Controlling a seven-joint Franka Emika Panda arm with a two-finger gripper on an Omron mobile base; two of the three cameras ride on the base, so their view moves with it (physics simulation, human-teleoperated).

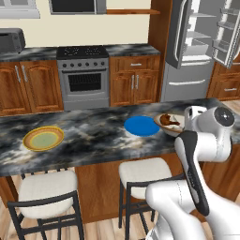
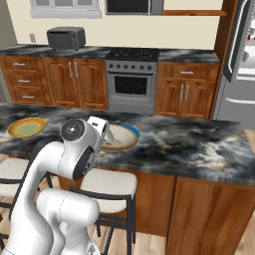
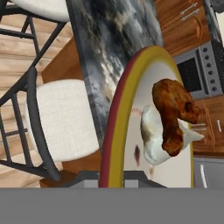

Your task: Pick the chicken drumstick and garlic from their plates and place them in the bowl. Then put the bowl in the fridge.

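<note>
The tan bowl (image 3: 114, 127) fills the hand view, and its rim runs down between the two dark tips of my gripper (image 3: 114, 177), which is shut on it. Inside lie the reddish-brown chicken drumstick (image 3: 175, 109) and, under it, the off-white garlic (image 3: 153, 141). From the left base camera the bowl (image 1: 159, 126) with the drumstick (image 1: 168, 121) sits at the island counter's right, beside the blue plate (image 1: 141, 125); the yellow plate (image 1: 43, 138) lies far left. My arm hides only the left edge of the bowl (image 2: 122, 139) in the right base view. The fridge (image 1: 187, 79) stands behind, doors open.
Two white-cushioned stools (image 1: 47, 187) (image 1: 143, 171) stand under the island's near edge. A stove (image 1: 83, 75) and wooden cabinets (image 1: 133, 82) line the back wall. A stretch of bare marble counter (image 2: 199, 144) extends to the right of the bowl.
</note>
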